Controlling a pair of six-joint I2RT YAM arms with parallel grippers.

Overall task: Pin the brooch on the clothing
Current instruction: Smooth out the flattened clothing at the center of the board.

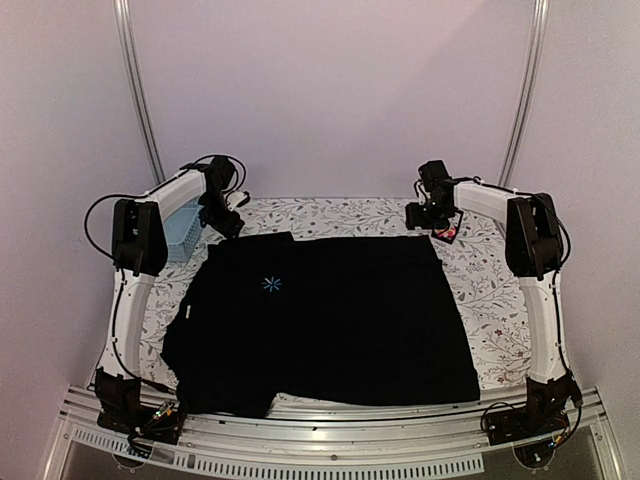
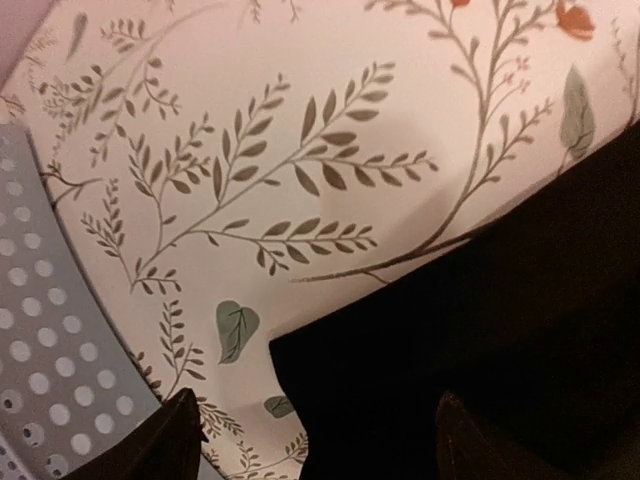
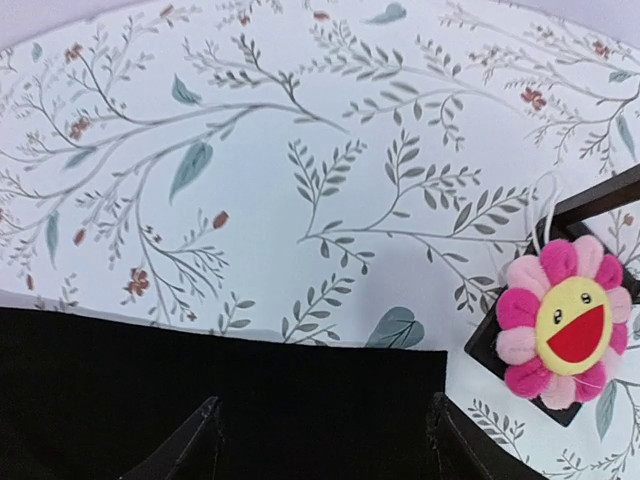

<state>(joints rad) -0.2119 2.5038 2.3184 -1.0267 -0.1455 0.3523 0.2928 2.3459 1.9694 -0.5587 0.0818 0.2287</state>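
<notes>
As the top view shows, clothing (image 1: 330, 320): flat on the table (image 1: 480, 290), nearest.
left gripper (image 2: 315, 405): jaws wide, empty, over clothing's far-left corner.
right gripper (image 3: 325, 410): jaws apart, empty, over far-right edge.
brooch (image 3: 562, 322): farther right, apparently on black stand (image 3: 485, 345).

The clothing (image 1: 330, 320), a black short-sleeved shirt, lies spread flat over the middle of the counter (image 1: 490, 300) and reaches its near edge, with a pale blue star emblem (image 1: 272, 284) on the chest. The brooch (image 3: 560, 315), a flower with pink petals and a yellow smiling centre, rests face up on a small black stand (image 3: 490, 345), just beyond the shirt's far right corner.
</notes>
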